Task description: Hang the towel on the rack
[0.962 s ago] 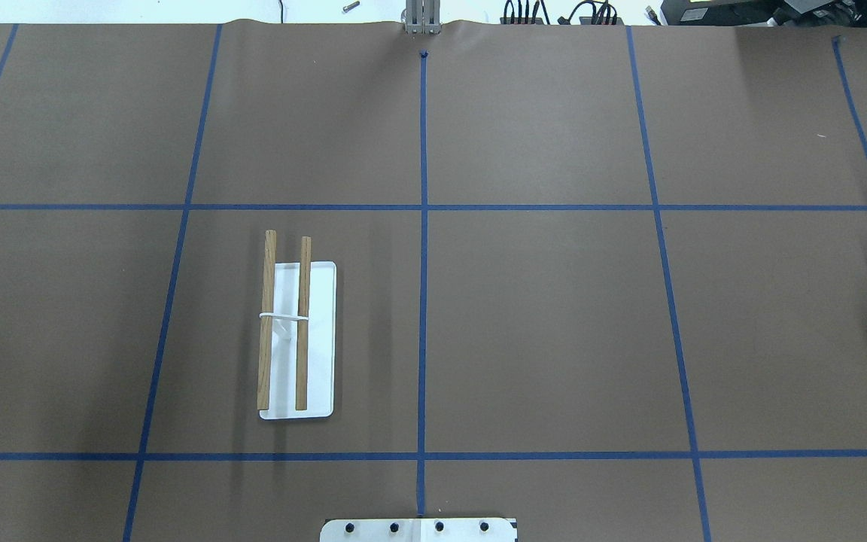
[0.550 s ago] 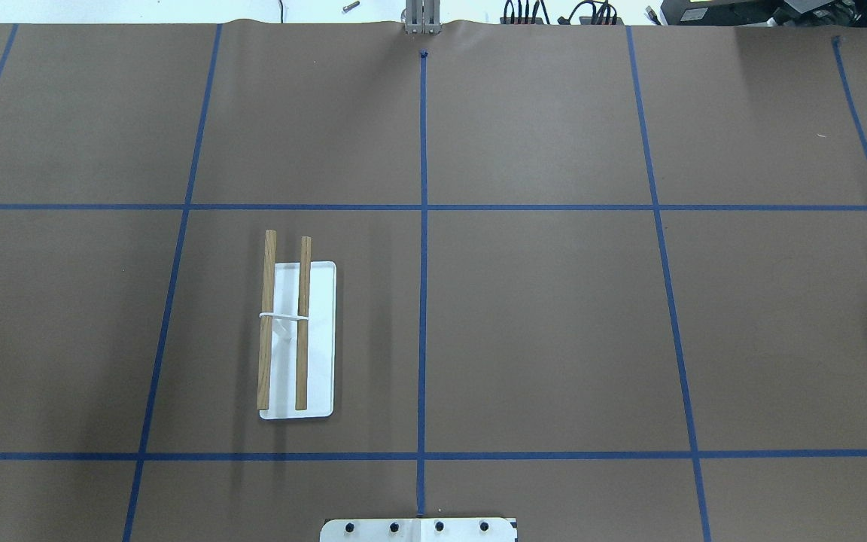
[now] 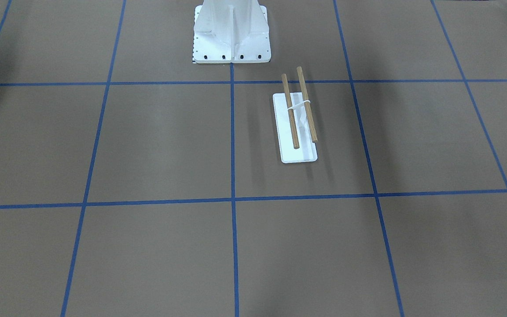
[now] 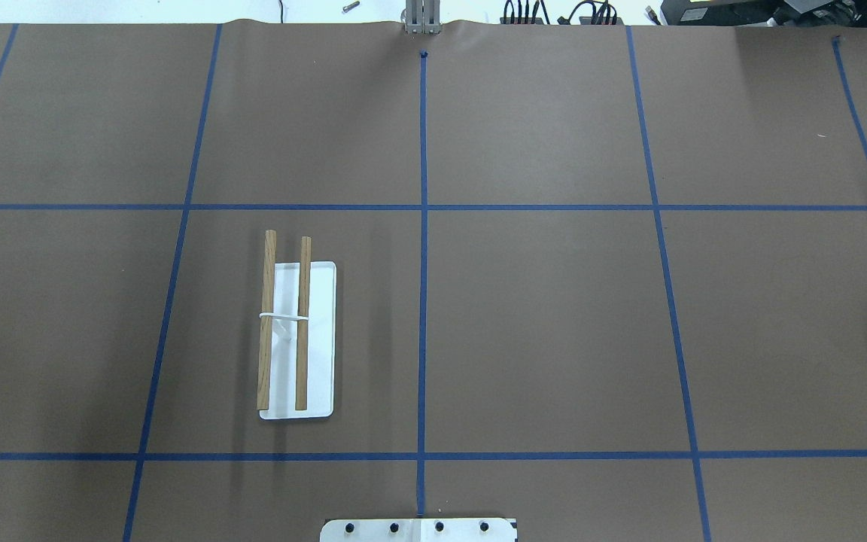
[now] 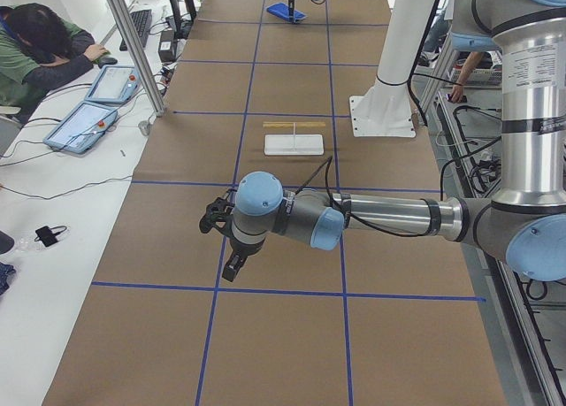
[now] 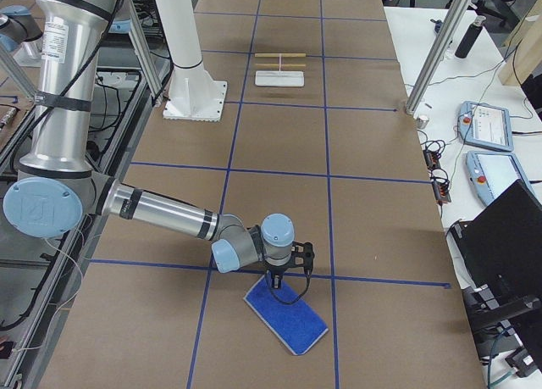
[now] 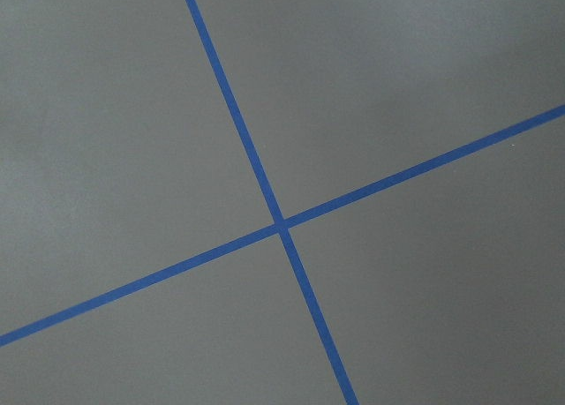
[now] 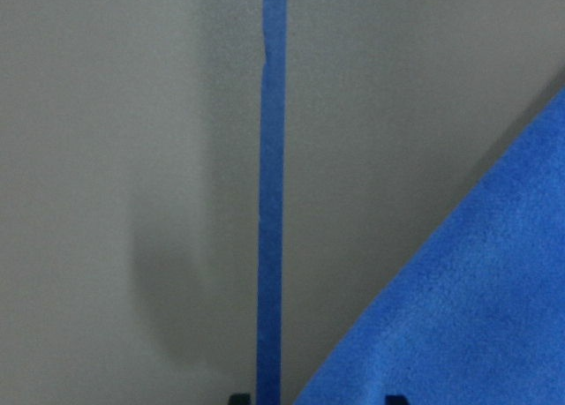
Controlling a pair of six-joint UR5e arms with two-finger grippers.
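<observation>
Towel: the blue towel [image 6: 288, 319] lies flat on the brown worktop [image 4: 554, 339] at the end on the robot's right. It sits askew to the blue tape grid [image 7: 282, 224], with one corner near a tape crossing. In the exterior left view it is a small blue patch [image 5: 286, 13] at the far end.
Rack: the rack [image 4: 320, 339] stands on its white base on the robot's left half, near the white pedestal [image 3: 231, 31]. Its two wooden rods run parallel over the base and carry nothing. It is well apart from the towel.
Right claw: the right claw [image 6: 284, 280] points straight down at the towel's corner nearest the robot. In its wrist view the two dark tips [image 8: 313, 398] stand spread, so it is released, with the towel's slanted edge [image 8: 477, 299] running between them. Whether the tips touch the cloth I cannot tell.
Left claw: the left claw [image 5: 221, 242] hangs above bare worktop close to a tape line, holding nothing. Whether it is released or clenched I cannot tell.
Bystander: an operator [image 5: 40, 48] leans on a side desk past the worktop's edge.
</observation>
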